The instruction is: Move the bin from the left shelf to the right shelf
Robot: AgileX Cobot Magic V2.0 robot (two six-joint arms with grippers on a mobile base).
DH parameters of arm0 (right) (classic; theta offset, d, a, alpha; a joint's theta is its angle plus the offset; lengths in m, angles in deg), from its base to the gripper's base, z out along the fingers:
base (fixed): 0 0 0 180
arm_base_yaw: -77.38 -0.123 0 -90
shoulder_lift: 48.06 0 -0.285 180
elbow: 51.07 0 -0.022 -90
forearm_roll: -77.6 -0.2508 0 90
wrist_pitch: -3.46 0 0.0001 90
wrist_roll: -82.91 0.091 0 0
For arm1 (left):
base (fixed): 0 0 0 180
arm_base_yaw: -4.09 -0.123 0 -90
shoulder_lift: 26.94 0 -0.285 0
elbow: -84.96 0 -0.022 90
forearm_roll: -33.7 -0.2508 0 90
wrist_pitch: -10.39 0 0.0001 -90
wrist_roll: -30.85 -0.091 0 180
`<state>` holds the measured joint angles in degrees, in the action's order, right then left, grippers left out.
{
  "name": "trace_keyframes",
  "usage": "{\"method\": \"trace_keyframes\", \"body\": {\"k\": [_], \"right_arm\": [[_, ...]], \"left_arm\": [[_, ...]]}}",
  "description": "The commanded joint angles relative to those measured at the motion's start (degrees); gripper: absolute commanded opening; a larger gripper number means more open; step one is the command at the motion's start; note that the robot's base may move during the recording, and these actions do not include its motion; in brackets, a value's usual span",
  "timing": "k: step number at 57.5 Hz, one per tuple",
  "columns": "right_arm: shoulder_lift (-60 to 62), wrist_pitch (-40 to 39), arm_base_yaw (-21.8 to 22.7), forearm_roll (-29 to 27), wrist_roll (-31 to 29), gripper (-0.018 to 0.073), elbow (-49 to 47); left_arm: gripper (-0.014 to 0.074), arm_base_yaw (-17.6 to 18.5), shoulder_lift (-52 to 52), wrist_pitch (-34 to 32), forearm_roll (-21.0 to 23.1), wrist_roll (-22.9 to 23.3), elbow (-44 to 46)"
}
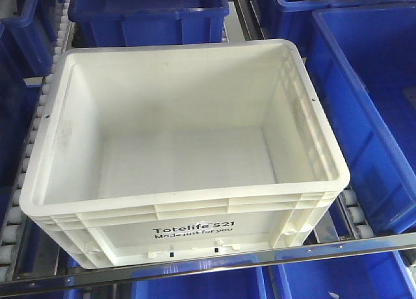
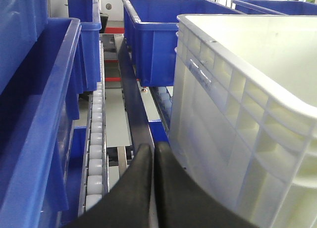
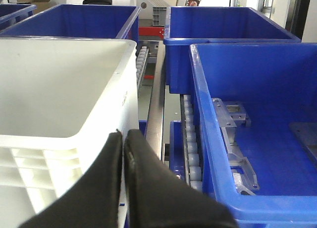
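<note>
The white bin (image 1: 188, 237), empty, sits on the roller shelf with its "Totelife 521" print facing me. No gripper shows in the front view. In the left wrist view my left gripper (image 2: 152, 147) is shut and empty, its black fingers low beside the bin's ribbed left wall (image 2: 237, 114), over the dark rail. In the right wrist view my right gripper (image 3: 124, 133) is shut and empty, its tips at the bin's right front corner (image 3: 59, 89), just below the rim.
Blue bins stand on all sides: to the right (image 1: 370, 117), behind (image 1: 149, 13) and to the left (image 2: 34, 114). The right blue bin (image 3: 257, 139) holds metal parts. White rollers (image 2: 95, 148) and a metal front rail (image 1: 260, 260) border the bin.
</note>
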<state>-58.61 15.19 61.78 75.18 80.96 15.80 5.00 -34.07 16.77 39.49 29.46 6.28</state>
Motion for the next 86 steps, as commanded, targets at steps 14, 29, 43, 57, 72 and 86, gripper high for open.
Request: {"method": "trace_keyframes", "body": {"k": [14, 29, 43, 57, 72, 86], "right_arm": [[-0.7, -4.6, 0.2, 0.3, -0.5, -0.0008, -1.5], [-0.7, -4.6, 0.2, 0.3, -0.5, -0.0008, -1.5], [-0.7, -4.6, 0.2, 0.3, -0.5, -0.0008, -1.5], [-0.7, -4.6, 0.2, 0.3, -0.5, -0.0008, -1.5], [-0.7, -4.5, 0.2, 0.2, -0.5, -0.0008, -1.5], [-0.5, -10.5, 5.1, 7.8, 0.4, -0.0008, 2.2]], "left_arm": [[-0.0006, 0.4, 1.0, -4.6, 0.0, 0.6, -1.2], [-0.0006, 0.3, 1.0, -4.6, 0.1, 0.6, -1.2], [-0.0006, 0.3, 0.9, -4.6, 0.1, 0.6, -1.1], [-0.0006, 0.3, 0.9, -4.6, 0.1, 0.6, -1.1], [-0.0006, 0.3, 0.9, -4.6, 0.1, 0.6, -1.1], [-0.0006, 0.3, 0.9, -4.6, 0.1, 0.6, -1.1]]}}
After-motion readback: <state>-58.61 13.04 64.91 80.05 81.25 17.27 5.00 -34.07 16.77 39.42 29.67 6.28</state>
